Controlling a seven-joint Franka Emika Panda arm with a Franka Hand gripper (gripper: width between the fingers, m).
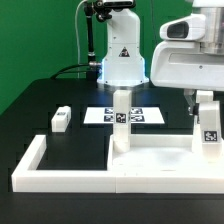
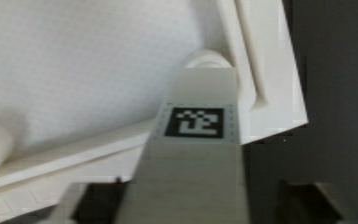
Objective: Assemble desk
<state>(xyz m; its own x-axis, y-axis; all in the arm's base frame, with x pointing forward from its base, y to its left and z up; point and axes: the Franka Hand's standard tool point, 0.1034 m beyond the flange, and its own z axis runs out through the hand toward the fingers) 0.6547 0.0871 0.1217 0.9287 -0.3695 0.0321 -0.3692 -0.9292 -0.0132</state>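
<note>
The desk tabletop [image 1: 160, 158] lies flat at the front of the exterior view's right. Three white tagged legs stand upright on it, one near its left end [image 1: 121, 122] and two at its right end [image 1: 209, 125]. My gripper [image 1: 202, 102] is over one right-end leg. In the wrist view this leg [image 2: 197, 130] runs between my fingers [image 2: 101, 200], its far tip at a corner of the tabletop [image 2: 87, 70]. One finger lies against the leg. A narrow gap shows beside the other, so the gripper [image 2: 204, 205] is open.
A fourth leg [image 1: 61, 119] lies loose on the black table at the exterior view's left. The long white U-shaped rail [image 1: 30, 165] borders the front and left. The marker board [image 1: 140, 116] lies behind the tabletop, and the robot's base [image 1: 122, 60] stands at the back.
</note>
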